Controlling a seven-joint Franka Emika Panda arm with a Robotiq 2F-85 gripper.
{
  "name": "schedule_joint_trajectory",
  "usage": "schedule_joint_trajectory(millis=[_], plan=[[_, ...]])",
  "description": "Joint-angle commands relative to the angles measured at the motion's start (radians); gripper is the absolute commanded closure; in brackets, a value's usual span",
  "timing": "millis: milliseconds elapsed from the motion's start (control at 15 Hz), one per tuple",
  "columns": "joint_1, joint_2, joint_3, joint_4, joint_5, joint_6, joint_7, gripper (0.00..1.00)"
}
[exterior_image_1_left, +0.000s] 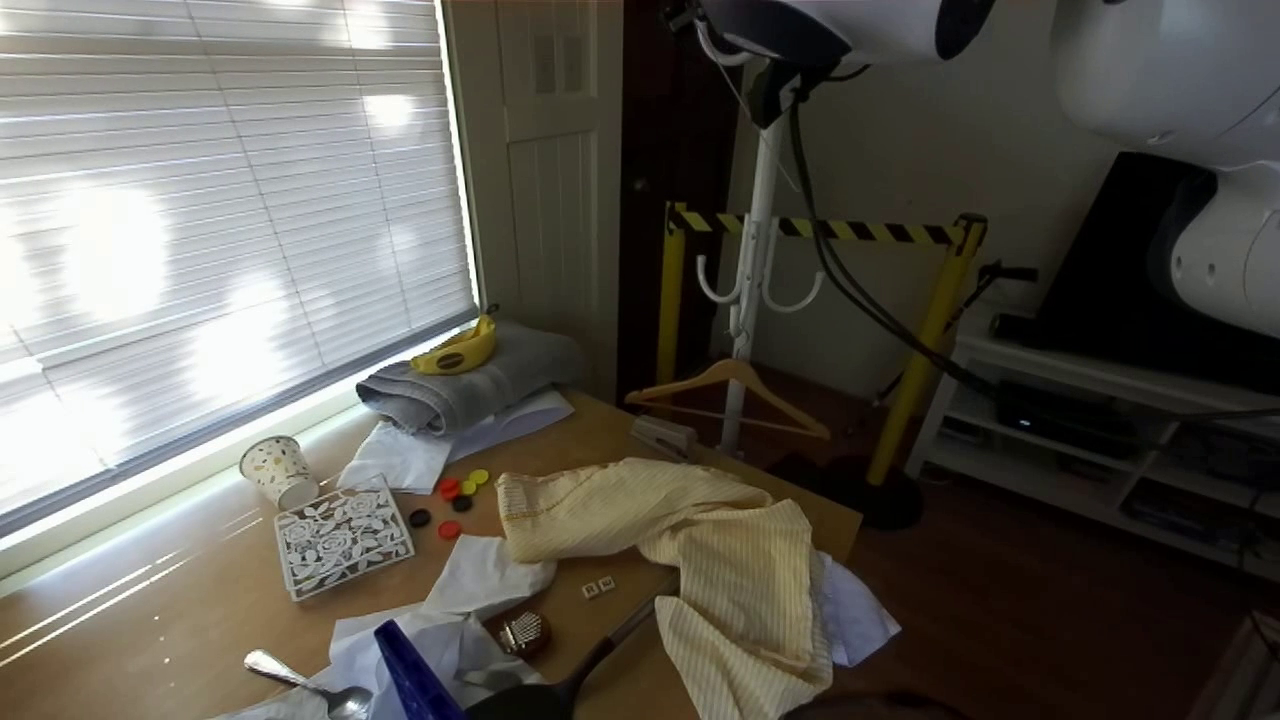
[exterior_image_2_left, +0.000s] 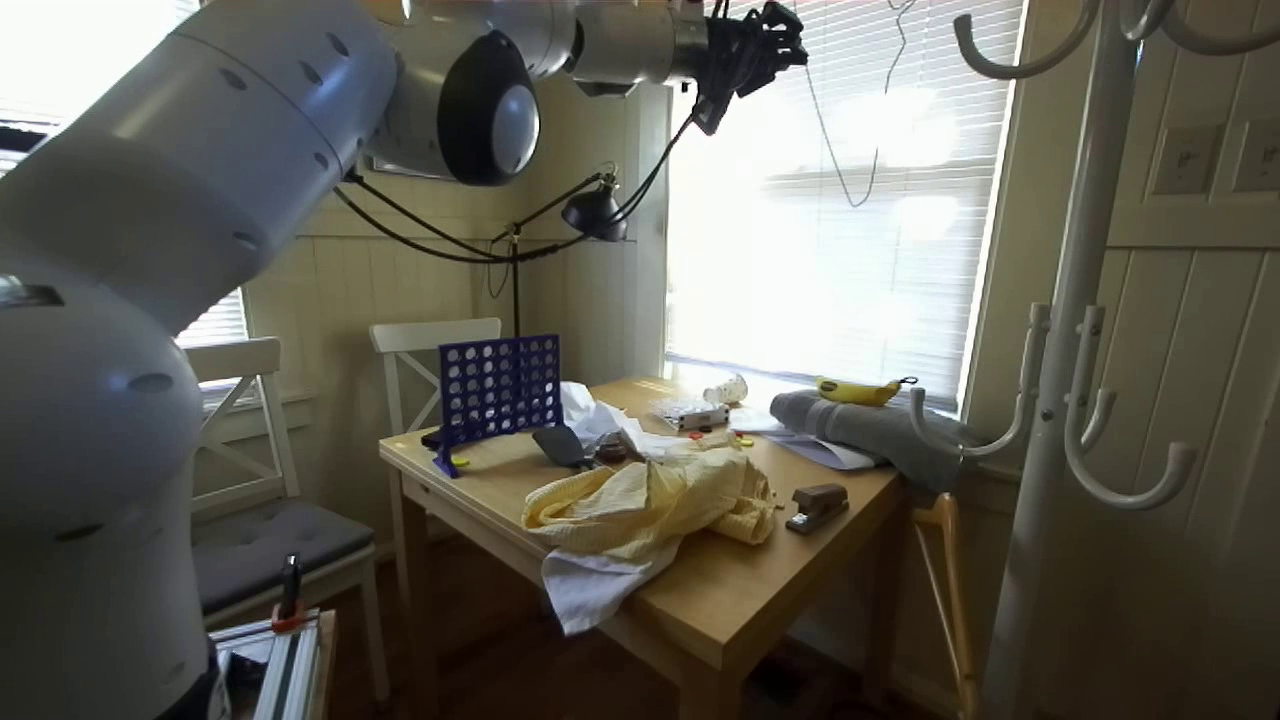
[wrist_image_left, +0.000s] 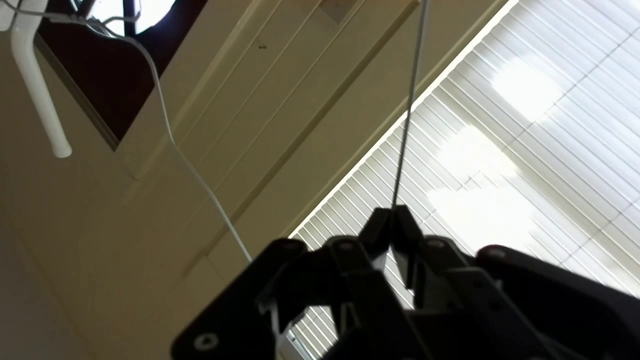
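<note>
In an exterior view, a blue Connect Four grid is standing on the left corner of the desk, while a yellow striped cloth is lying crumpled on the desk's near side. Well above desk level, the pincer is clenching a thin gray wire, which is sagging in a bend higher than the desk. A yellow banana pouch is resting on a gray towel at the desk's far side, and a white coat rack is standing right of the desk.
</note>
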Motion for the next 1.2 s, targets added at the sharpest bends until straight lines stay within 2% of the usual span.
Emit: schedule_joint_trajectory(millis=[0, 67, 200, 600, 800, 867, 1133], plan=[[0.000, 0.001, 0.000, 0.000, 0.000, 0.000, 0.000, 0.93], [0.000, 0.001, -0.001, -0.001, 0.000, 0.000, 0.000, 0.98], [0.006, 0.014, -0.018, 0.015, -0.008, 0.045, -0.017, 0.98], [-0.069, -0.034, 0.032, -0.042, 0.138, 0.024, -0.260, 0.98], [-0.109, -0.037, 0.065, -0.027, 0.231, 0.024, -0.400, 0.98], [-0.129, -0.093, 0.035, -0.173, 0.222, 0.017, -0.302, 0.98], [-0.144, -0.122, 0.031, -0.255, 0.245, 0.014, -0.320, 0.98]])
